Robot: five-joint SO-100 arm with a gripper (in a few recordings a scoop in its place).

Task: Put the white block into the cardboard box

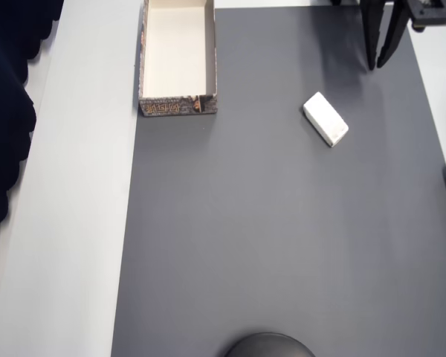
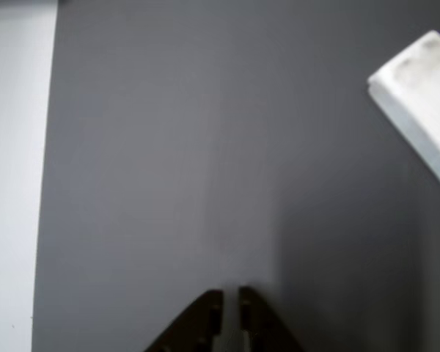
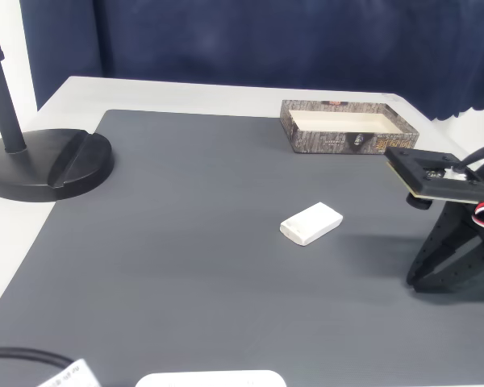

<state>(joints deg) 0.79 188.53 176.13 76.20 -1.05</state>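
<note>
The white block (image 1: 325, 118) lies askew on the dark grey mat (image 1: 282, 238) covering the pale bench (image 1: 74, 223), well apart from the cardboard box (image 1: 178, 105), cut off at the overhead view's top edge, while the jaws (image 2: 231, 308) are nearly closed and empty.

You look across a white table (image 3: 177, 95) covered by a dark grey mat (image 3: 185, 242) that leaves pale margins along the far edge and at the left of the overhead view. A navy blue curtain (image 3: 266, 40) hangs close behind the table. A black round stand base (image 3: 48, 165) with its pole rests on the mat's left corner. Even, soft light falls throughout.
</note>
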